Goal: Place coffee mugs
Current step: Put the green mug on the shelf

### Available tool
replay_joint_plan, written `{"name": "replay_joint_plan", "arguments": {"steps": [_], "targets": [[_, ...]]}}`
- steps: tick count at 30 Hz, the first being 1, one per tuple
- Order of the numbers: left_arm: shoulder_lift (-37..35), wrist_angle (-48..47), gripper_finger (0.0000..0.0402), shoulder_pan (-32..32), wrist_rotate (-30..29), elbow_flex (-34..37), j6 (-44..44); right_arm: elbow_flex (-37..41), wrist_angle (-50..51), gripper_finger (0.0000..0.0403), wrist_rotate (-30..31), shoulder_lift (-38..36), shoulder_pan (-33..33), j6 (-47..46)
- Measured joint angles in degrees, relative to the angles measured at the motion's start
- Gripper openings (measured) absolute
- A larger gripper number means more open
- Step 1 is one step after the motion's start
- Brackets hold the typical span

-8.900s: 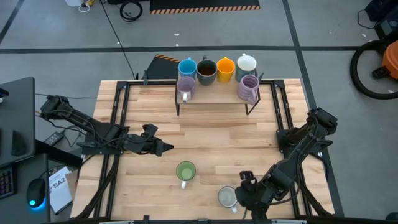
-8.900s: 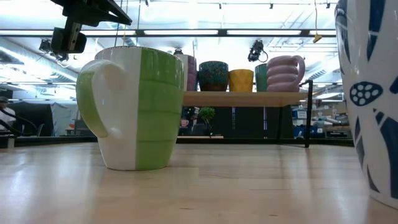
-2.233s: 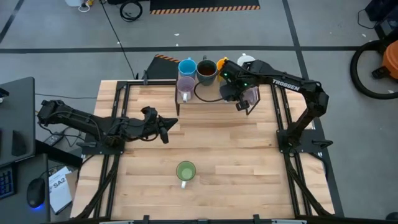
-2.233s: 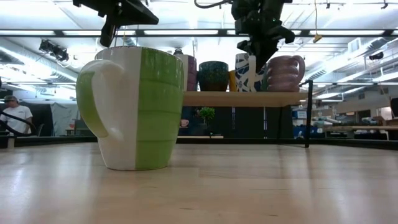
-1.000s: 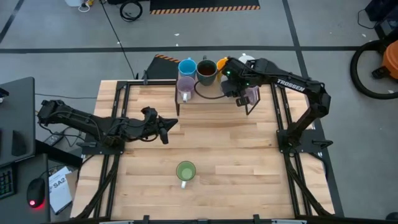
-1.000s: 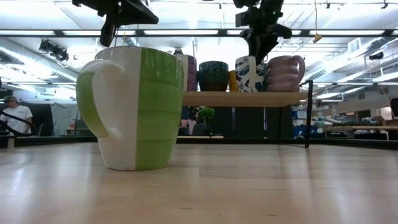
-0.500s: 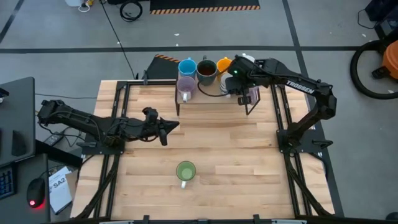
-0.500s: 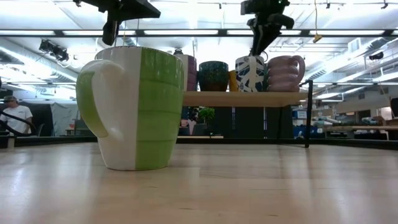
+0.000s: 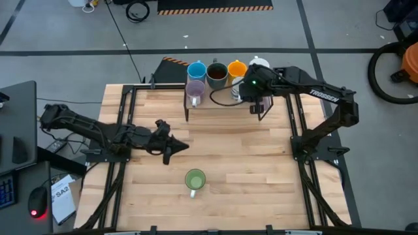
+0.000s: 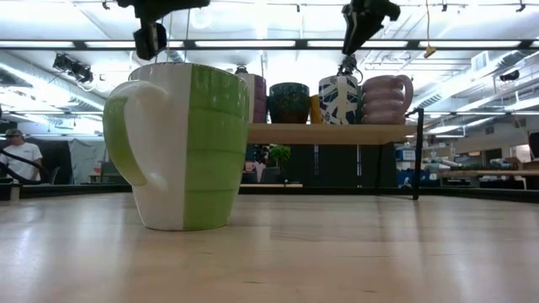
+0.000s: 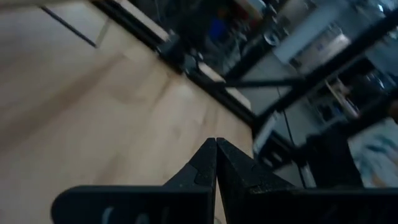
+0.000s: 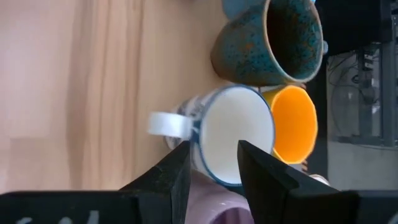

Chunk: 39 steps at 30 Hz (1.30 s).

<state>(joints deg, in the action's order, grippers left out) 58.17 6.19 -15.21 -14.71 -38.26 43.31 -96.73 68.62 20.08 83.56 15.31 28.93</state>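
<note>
Pale wooden planks form the table (image 9: 215,147), which stands on a grey floor. At the table's far edge a raised wooden shelf (image 9: 222,102) on dark legs carries a cluster of mugs.

From overhead, the back row of the shelf holds a blue mug (image 9: 196,70), a dark teal mug (image 9: 217,72), an orange mug (image 9: 236,69) and a white mug (image 9: 259,65). A lilac mug (image 9: 195,91) stands in front of the blue one. The right arm hides most of the shelf's right end.

The right gripper (image 9: 251,91) hovers above a white mug with a blue pattern (image 12: 231,135). Its fingers (image 12: 169,171) are parted and hold nothing. The right wrist view looks down into this mug, with the dark teal mug and the orange mug touching or just beside it. A lilac rim is cut off behind the fingers. The low view shows the patterned mug (image 10: 338,99) upright on the shelf, beside a ribbed lilac mug (image 10: 386,99), with the gripper just above its rim.

A green and white mug (image 9: 194,180) stands alone near the front of the table, handle toward the front edge. It fills the left of the low view (image 10: 178,147).

The left gripper (image 9: 175,146) hangs over the table's left half, well apart from the green mug. Its jaws are closed and empty, as the left wrist view (image 11: 216,163) shows. A person (image 10: 17,151) sits far back in the room.
</note>
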Motion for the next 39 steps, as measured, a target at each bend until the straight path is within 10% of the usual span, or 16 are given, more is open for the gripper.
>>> {"name": "replay_joint_plan", "arguments": {"steps": [25,39], "targets": [[3.9,-5.9,0.0015,-17.0,0.4,-0.7,14.0,0.0,-0.4,0.0136,-4.7,-0.8,-12.5,-22.1],[16.5,-28.8,0.0015,-17.5,1.0,-22.6,7.6,0.0,-6.6,0.0136,-9.4,-0.7,-16.7,-28.8]]}}
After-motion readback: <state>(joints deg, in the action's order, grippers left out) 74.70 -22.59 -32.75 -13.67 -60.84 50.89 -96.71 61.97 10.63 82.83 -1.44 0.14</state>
